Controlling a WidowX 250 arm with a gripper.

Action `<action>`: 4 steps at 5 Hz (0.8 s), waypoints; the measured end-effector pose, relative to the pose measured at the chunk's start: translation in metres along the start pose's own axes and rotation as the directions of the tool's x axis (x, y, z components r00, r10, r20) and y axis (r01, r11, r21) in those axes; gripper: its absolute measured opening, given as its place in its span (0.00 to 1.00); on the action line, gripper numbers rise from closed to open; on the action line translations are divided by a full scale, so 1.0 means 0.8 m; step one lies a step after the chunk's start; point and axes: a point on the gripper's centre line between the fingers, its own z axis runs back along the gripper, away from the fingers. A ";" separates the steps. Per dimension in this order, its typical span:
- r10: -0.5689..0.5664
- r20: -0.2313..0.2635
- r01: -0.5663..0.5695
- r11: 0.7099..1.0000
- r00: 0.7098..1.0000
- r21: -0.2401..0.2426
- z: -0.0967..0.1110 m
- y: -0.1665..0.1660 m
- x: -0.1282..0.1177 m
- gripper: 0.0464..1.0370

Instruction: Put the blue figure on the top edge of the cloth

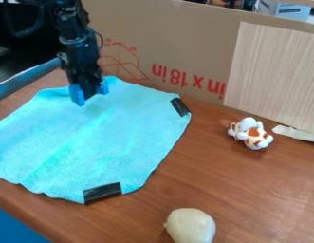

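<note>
Blue figure [77, 95] shows bright blue patches either side of the black gripper [90, 89]; open or closed, I can't tell.

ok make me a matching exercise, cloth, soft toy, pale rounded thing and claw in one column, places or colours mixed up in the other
1. cloth
2. soft toy
3. pale rounded thing
4. claw

A. at the bottom edge of the picture
B. at the far part of the cloth
C. light blue, with black strips on its edges
D. white with orange-brown patches

Pairs: 1-C, 2-D, 3-A, 4-B
</note>
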 end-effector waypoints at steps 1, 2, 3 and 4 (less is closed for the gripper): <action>-0.094 0.044 0.093 0.995 0.995 0.022 0.000 0.008 0.006 0.24; -0.127 0.033 0.127 0.992 0.991 0.022 0.000 0.017 0.010 0.24; -0.143 0.002 0.143 0.989 0.990 0.032 -0.013 0.025 0.014 0.24; -0.147 -0.032 0.148 0.988 0.989 0.042 -0.020 0.032 0.013 0.30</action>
